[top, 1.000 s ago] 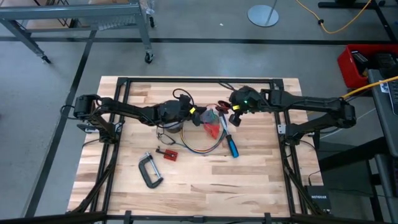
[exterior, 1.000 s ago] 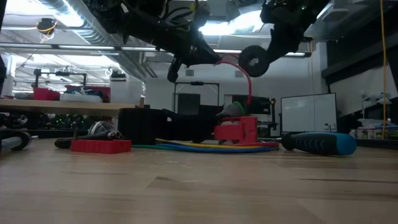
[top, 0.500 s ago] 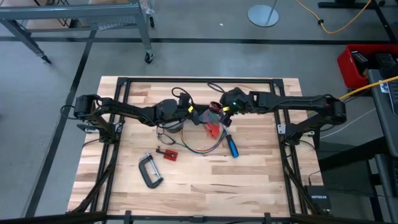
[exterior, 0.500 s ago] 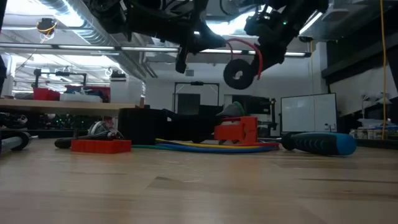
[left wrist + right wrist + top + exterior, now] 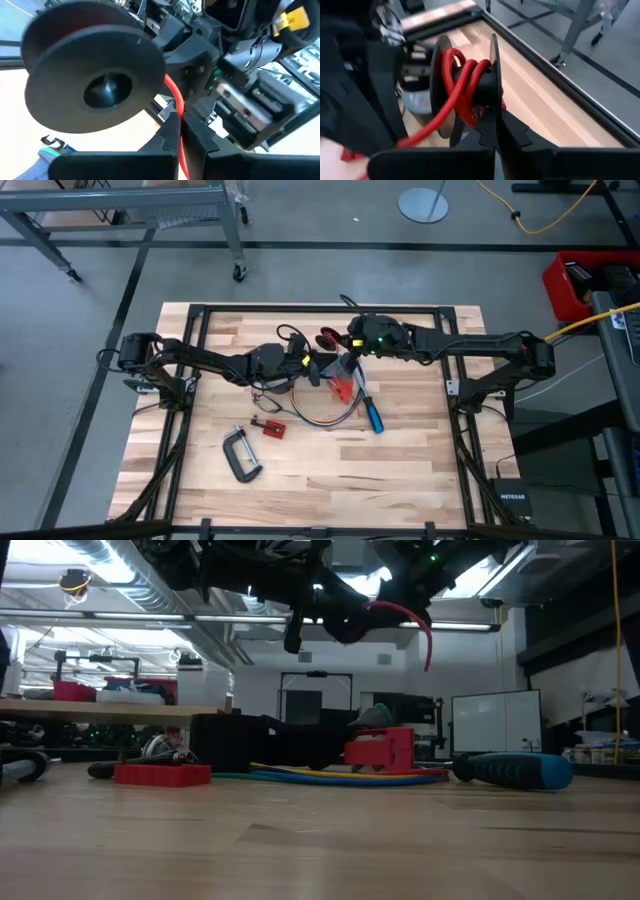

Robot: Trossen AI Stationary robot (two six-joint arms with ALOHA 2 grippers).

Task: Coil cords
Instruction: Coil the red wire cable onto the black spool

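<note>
Both my arms meet above the middle of the table (image 5: 420,470), held up off the wood.

My right gripper (image 5: 496,131) is closed on a black spool (image 5: 492,75); its fingers pinch the rim of one flange. Red cord (image 5: 465,82) is wound in a few loose turns on the hub, and one strand leaves the spool toward my left arm.

My left gripper (image 5: 181,131) is closed on the red cord (image 5: 175,100); the strand runs between the fingertips and up to the spool (image 5: 95,75), which sits just beyond them. From above, the spool (image 5: 329,338) is between the two wrists, left gripper (image 5: 318,370) and right gripper (image 5: 352,348) near each other.

In the low view the cord (image 5: 415,620) arcs down from the spool and ends free in the air, clear of the table.

The second cord (image 5: 325,415), multicoloured, lies on the wood below the grippers as a loose loop, beside a red block (image 5: 342,388). A blue screwdriver (image 5: 372,415) lies just beside that loop. Nearer the front edge lie a small red part (image 5: 268,426) and a C-clamp (image 5: 241,455).
</note>
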